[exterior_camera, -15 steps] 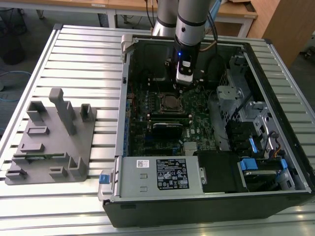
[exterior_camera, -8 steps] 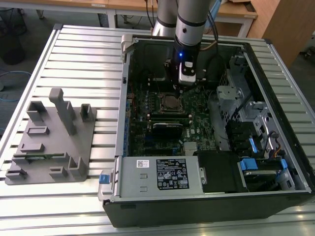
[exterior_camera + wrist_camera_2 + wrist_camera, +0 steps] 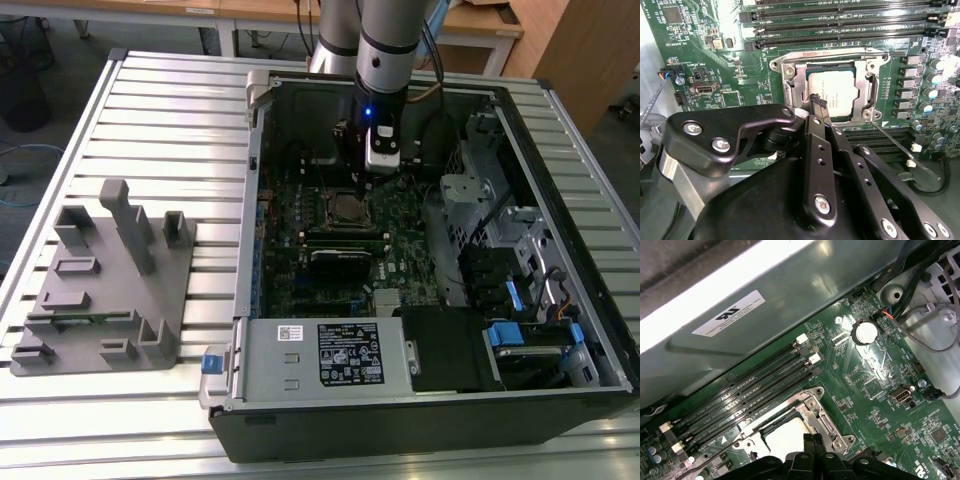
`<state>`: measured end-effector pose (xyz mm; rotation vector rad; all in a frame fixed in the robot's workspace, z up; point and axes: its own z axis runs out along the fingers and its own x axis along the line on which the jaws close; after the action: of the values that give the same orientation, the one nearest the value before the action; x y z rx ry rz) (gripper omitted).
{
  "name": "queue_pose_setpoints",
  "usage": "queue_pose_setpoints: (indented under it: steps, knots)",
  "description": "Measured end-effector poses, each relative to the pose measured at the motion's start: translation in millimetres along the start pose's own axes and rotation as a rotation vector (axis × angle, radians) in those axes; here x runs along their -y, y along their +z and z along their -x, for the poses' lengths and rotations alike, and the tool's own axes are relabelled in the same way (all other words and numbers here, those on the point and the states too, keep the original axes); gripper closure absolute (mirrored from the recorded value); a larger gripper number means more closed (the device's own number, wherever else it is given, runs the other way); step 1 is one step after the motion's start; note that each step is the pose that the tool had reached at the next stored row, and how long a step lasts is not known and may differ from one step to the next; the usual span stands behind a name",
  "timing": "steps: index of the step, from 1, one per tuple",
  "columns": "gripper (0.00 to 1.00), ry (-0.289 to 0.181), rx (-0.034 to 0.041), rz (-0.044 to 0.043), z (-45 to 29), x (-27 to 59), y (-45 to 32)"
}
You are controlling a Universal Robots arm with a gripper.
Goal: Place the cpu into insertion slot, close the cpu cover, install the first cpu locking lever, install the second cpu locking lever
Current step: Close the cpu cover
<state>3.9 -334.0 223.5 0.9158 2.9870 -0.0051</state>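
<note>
1. Gripper [image 3: 817,102]: black linkage body, closest to the lens in the second wrist view. Fingers are pressed together with nothing visible between them. Their tips hang right at the edge of the cpu cover [image 3: 871,85]; contact cannot be confirmed.
2. Cpu [image 3: 832,92]: pale silver square seated in the insertion slot [image 3: 830,68], whose dark rim shows along one side of the chip.
3. Cpu cover: silver frame plate lying flat over the socket, with the chip exposed through its cut-out.
4. Locking lever [image 3: 895,145]: thin metal rod slanting away from one corner of the cover across the green motherboard [image 3: 715,60]. Whether it is latched cannot be told.
5. Memory slots [image 3: 840,20]: long black rows just beside the socket.
6. Coin cell [image 3: 864,331]: round and silver, on the board, well apart from the socket in the first wrist view.
7. Exterior view: the arm [image 3: 385,40] comes down into the open computer case [image 3: 420,430], with the gripper directly over the socket.
8. Power supply box [image 3: 320,355]: grey, at 6 o'clock of the socket.
9. Grey fixture block [image 3: 110,290]: on the slatted tabletop [image 3: 170,120], at 9 o'clock of the case.
</note>
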Motion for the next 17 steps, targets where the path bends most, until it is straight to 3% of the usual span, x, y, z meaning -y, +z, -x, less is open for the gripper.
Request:
queue_pose_setpoints:
  steps: [5,17]
  knots:
    - [0.89,-0.012,-0.0001,0.0003,0.0,0.0,0.0]
    - [0.89,-0.222,-0.0002,0.0040,0.0,0.0,0.4]
